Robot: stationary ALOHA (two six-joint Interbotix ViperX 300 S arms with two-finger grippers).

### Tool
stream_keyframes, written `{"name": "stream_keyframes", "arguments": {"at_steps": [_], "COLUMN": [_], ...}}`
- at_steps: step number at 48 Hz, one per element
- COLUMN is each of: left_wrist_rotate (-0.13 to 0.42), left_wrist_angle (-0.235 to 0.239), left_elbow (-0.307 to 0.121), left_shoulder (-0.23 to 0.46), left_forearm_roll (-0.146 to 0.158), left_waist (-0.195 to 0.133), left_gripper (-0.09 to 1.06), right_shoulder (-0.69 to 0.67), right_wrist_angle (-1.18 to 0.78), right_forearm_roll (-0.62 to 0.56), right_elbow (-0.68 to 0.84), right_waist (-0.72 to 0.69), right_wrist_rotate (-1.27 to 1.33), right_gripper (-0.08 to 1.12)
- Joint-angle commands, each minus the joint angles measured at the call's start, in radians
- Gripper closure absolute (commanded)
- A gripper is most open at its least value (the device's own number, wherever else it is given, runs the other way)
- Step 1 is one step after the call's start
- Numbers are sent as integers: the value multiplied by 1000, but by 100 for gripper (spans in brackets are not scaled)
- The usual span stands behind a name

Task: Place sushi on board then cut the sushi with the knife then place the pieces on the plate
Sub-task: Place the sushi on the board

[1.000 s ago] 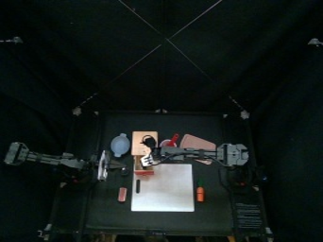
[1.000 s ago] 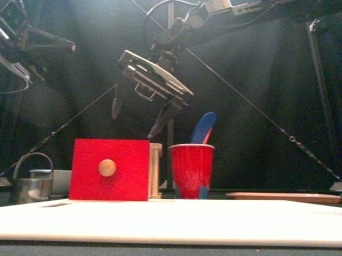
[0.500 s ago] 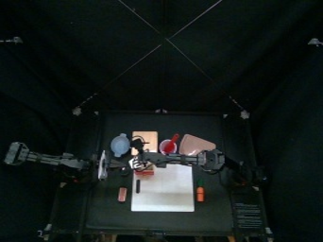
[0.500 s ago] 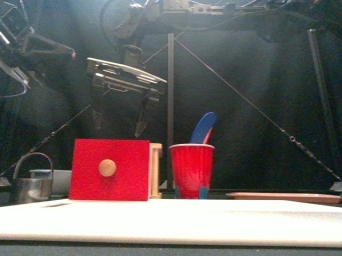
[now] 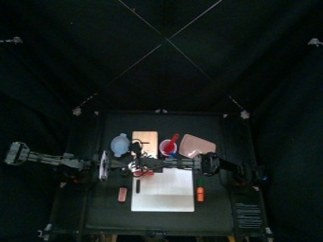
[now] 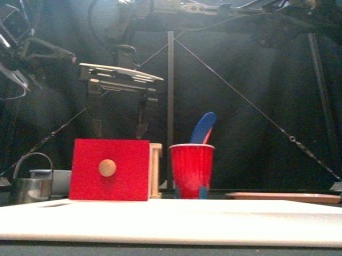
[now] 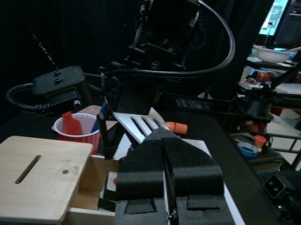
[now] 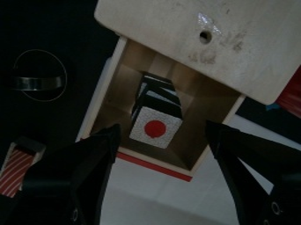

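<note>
The sushi roll (image 8: 154, 112), dark blocks with a white end face and a red dot, lies inside the open drawer (image 8: 112, 97) of the wooden box (image 5: 144, 140). My right gripper (image 8: 165, 171) hangs open just above the drawer, a jaw on each side of the roll and touching nothing. In the front view the right gripper (image 6: 118, 122) hovers over the box's red drawer front (image 6: 110, 170). The white board (image 5: 164, 189) lies in front of the box. A red cup (image 6: 191, 169) holds the blue knife (image 6: 203, 127). The pink plate (image 5: 197, 144) sits behind and right. My left gripper (image 5: 102, 165) rests shut at the left.
A round metal cutter (image 6: 34, 184) stands left of the box. Two small orange-red toys (image 5: 123, 194) (image 5: 199, 194) lie beside the board's left and right edges. The right arm (image 5: 214, 164) stretches across the table behind the board.
My right gripper has turned and shifted slightly left over the open drawer. The left arm has stayed put.
</note>
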Motion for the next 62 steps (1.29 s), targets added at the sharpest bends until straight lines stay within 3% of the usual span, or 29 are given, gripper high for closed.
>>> {"name": "stream_keyframes", "arguments": {"at_steps": [1,12,29,40,62], "left_wrist_rotate": [-2,-2,-2,0,8], "left_wrist_angle": [-8,-9,-9,-15,-15], "left_elbow": [-15,-12,-8,-9,-35], "left_shoulder": [5,6,5,5,5], "left_forearm_roll": [-2,-2,-8,-8,-6], "left_waist": [2,2,-3,-2,3], "left_gripper": [89,89,89,89,89], "right_shoulder": [-21,-6,8,-49,-126], "right_wrist_angle": [-2,-3,-3,104,198], "right_forearm_roll": [-3,-3,-17,-101,-74], "right_elbow": [-31,-38,-44,-140,-166], "right_waist": [3,2,5,35,80], "right_wrist_rotate": [3,3,-2,-28,-331], "right_gripper": [0,2,35,35,36]}}
